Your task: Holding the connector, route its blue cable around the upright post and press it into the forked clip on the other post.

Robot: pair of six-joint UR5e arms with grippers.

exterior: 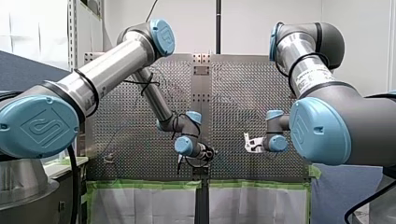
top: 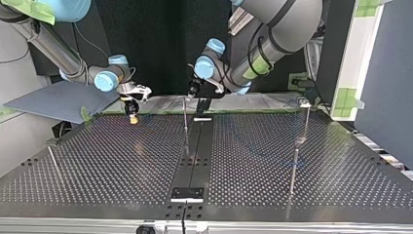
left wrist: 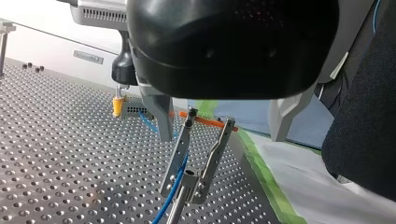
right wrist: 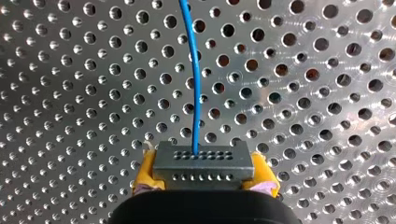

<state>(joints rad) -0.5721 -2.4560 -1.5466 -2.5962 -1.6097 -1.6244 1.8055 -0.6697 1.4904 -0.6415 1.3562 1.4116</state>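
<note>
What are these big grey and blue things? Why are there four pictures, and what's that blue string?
They are two robot arms working at a metal table full of little holes. Four cameras took the pictures at the same moment. The front view looks from behind the arms: the robot's left arm is on the left and its right arm is on the right. The top view looks from across the table, so the sides swap. The other two cameras ride on the arms' wrists.

Thin metal posts stand on the table. The blue string is a cable. It comes out of a small grey connector. The right arm's jaws squeeze that connector between yellow pads. In the left wrist view, the left arm's metal jaws stand open. A post shows between them, with the cable beside it.
</note>
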